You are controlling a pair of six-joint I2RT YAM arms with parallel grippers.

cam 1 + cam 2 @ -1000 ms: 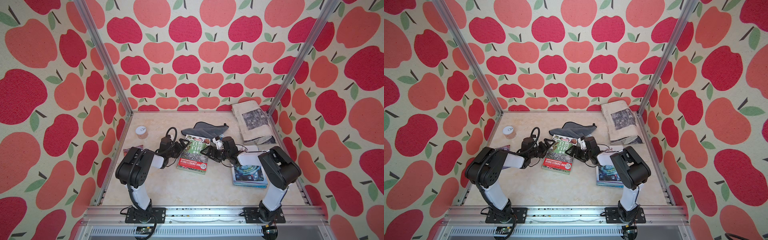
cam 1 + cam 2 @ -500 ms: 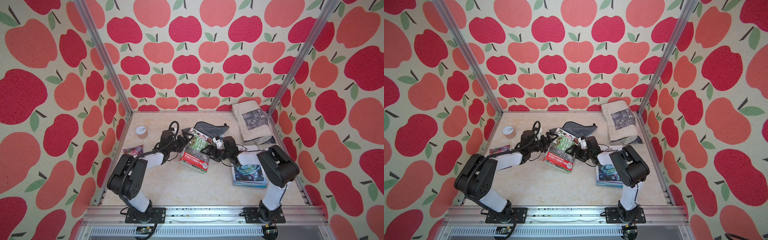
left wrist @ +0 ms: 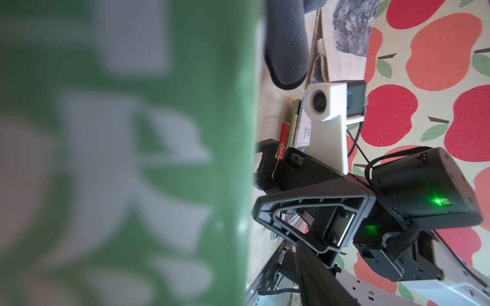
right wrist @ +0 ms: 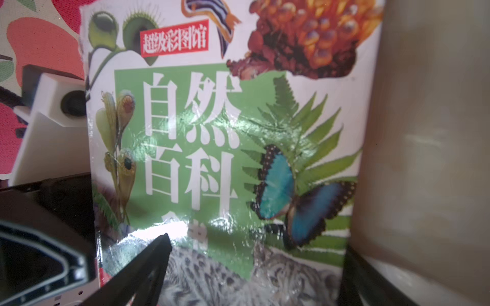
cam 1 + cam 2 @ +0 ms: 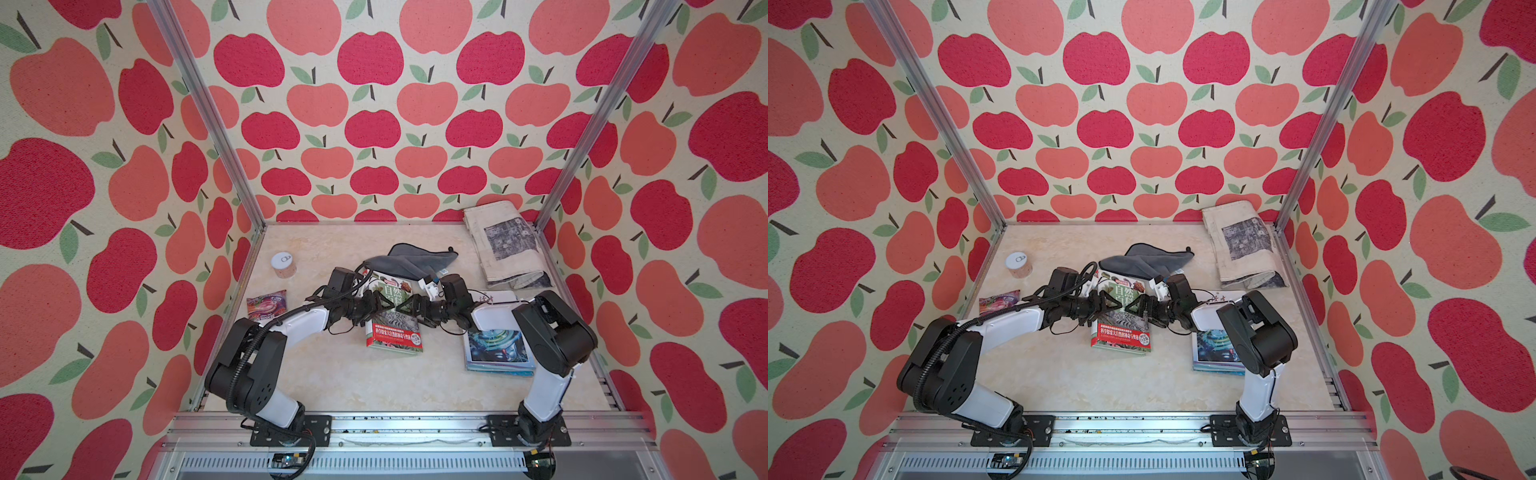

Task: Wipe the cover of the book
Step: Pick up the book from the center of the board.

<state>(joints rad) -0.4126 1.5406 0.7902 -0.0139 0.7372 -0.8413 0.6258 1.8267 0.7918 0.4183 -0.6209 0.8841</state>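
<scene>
The book [image 5: 395, 332], with a green nature cover, stands tilted in the middle of the table, its left side raised. The cover fills the right wrist view [image 4: 225, 159] and lies blurred, close up, in the left wrist view [image 3: 119, 159]. My left gripper [image 5: 380, 303] has the book's left edge between its jaws, one finger on the cover; how tightly they close is hidden. My right gripper [image 5: 409, 306] has the book's right edge between its open jaws, fingers wide apart [image 4: 257, 246]. A grey cloth [image 5: 409, 259] lies just behind the book, untouched.
A folded newspaper [image 5: 505, 245] lies at the back right. Flat blue books [image 5: 496, 349] sit under the right arm. A small jar [image 5: 284, 264] and a snack packet [image 5: 268, 303] are at the left. Patterned walls enclose three sides.
The book lay flat a second ago; its left side has been levered up and it now stands tilted. The left arm reached farther in over the cover. The right arm barely moved.
</scene>
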